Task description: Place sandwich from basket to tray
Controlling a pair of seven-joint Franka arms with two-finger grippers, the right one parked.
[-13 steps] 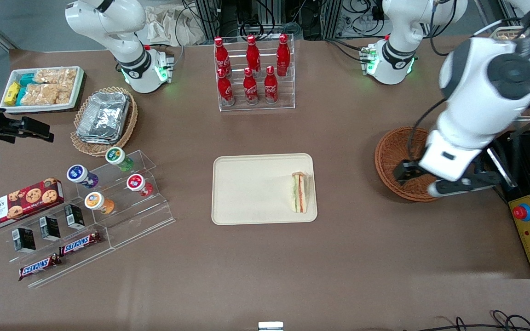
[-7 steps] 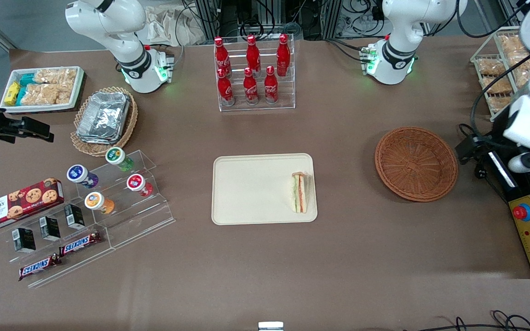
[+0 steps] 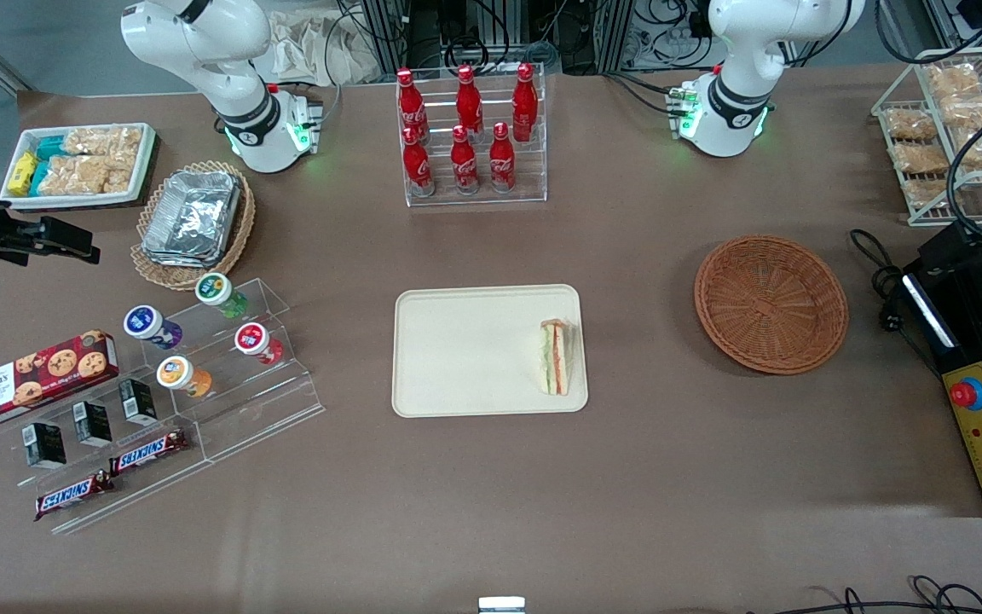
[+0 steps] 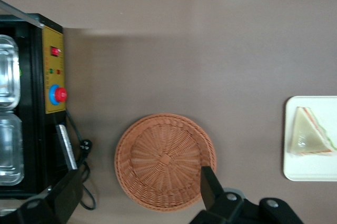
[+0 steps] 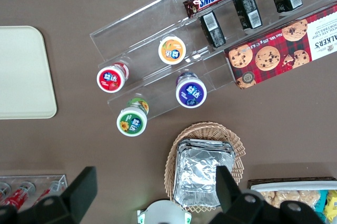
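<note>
1. Already the sandwich (image 3: 556, 356) lies on the tray (image 3: 465, 350), at the tray's edge nearest the basket (image 3: 771, 304), its long axis running toward the front camera.
2. From the wrist camera the gripper (image 4: 139, 195) hangs high above the surface, jaws spread wide with nothing between them, over the black machine beside the basket.
3. That basket holds nothing; the sandwich sits well apart from the jaws, toward the parked arm's end.
4. By my judgement, nothing remains to carry.
</note>
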